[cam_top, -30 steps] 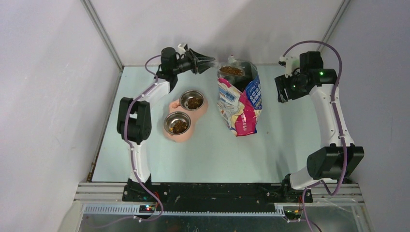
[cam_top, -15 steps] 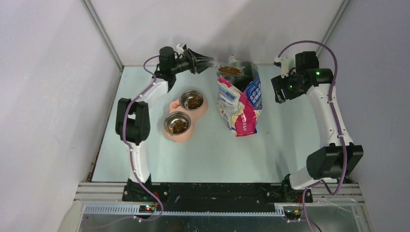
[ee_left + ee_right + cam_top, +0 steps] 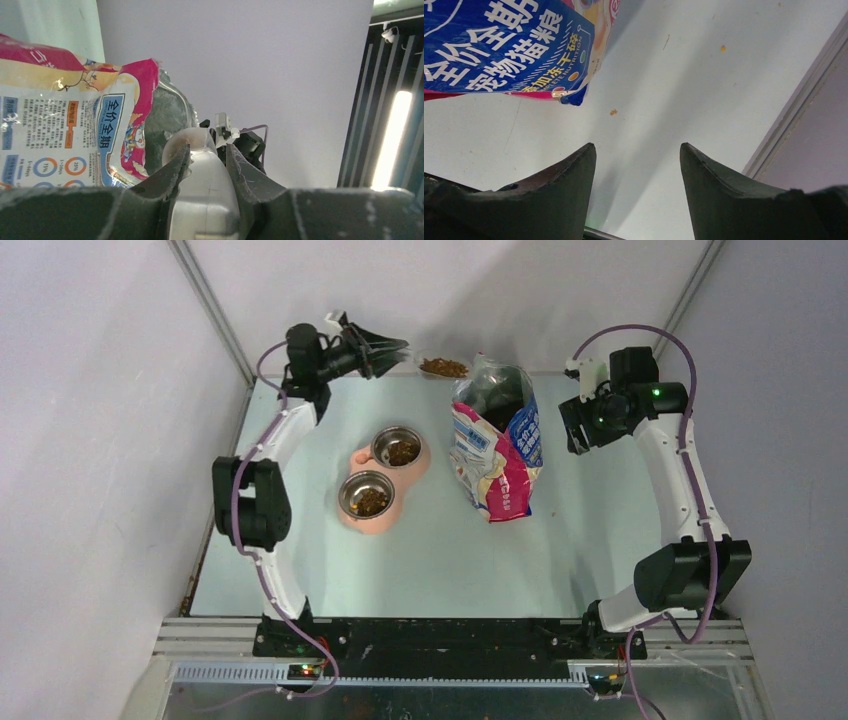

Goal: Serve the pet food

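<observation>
Far left of the cat food bag (image 3: 495, 455), we see the left gripper (image 3: 398, 347) with its jaws pinching the handle of a translucent scoop (image 3: 202, 200). The scoop's load of kibble (image 3: 443, 367) sits just left of the bag's open top, apart from it. More kibble lies in two steel bowls (image 3: 379, 445) set in a pink feeder (image 3: 358, 456), left of the bag's middle. Right of the bag, the right gripper (image 3: 636, 146) hangs over the table (image 3: 684, 75), jaws spread and holding nothing.
</observation>
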